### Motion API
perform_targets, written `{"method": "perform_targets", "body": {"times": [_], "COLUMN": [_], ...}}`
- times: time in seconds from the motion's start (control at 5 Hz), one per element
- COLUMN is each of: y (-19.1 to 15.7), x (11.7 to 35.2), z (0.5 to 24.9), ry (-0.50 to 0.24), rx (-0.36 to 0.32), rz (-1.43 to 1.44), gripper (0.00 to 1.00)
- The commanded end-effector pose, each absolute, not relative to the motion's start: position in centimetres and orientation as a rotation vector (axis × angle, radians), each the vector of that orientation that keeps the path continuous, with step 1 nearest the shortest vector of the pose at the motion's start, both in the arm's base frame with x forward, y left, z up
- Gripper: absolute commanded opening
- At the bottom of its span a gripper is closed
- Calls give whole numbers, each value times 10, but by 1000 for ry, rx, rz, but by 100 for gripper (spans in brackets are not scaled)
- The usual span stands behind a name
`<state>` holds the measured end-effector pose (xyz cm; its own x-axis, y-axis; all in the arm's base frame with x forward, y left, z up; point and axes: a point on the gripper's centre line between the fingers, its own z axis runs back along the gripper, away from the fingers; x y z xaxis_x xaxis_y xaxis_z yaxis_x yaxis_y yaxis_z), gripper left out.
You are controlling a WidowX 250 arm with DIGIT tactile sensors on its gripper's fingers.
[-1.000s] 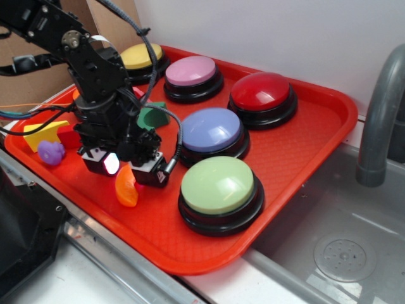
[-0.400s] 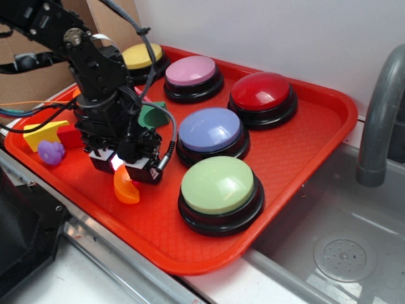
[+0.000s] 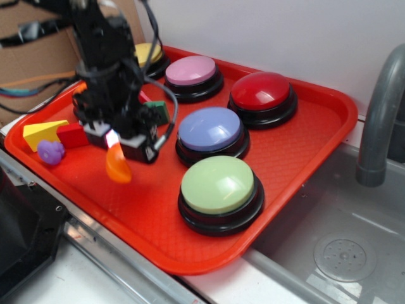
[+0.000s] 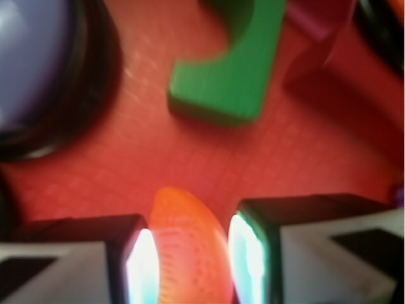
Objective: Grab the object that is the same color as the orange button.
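A red tray sits beside a grey sink with a grey faucet at the right. On the tray stand several dome buttons on black bases: a green button nearest, a blue-violet button behind it, a red button far right, a pink button to its left, and a yellow button at the far left, partly hidden by the arm. A sliver of orange shows behind the arm at the left; whether it is the orange button cannot be told.

At the tray's left end lie small blocks: a yellow wedge, a red block touching it, a purple piece just in front, and a green block near the blue-violet button.

The gripper hangs over the tray's near-left part, its jaws closed narrowly on the orange segment toy, which dangles below the fingers, lifted clear of the tray floor. In the wrist view the orange toy sits squeezed between the two lit finger pads, with the green block farther ahead on the tray and the blue-violet button at the left.
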<state>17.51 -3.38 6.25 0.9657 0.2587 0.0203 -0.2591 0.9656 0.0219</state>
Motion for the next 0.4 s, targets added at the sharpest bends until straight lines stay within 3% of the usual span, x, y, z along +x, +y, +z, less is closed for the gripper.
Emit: {"method": "perform_targets", "body": {"times": [0.0,0.2], "y": [-19,-7], "x": [197,203], "z": [138,171], "ry": [-22,-40], "rx": [19,34], "rz": [150,76], "gripper": [0,0]}}
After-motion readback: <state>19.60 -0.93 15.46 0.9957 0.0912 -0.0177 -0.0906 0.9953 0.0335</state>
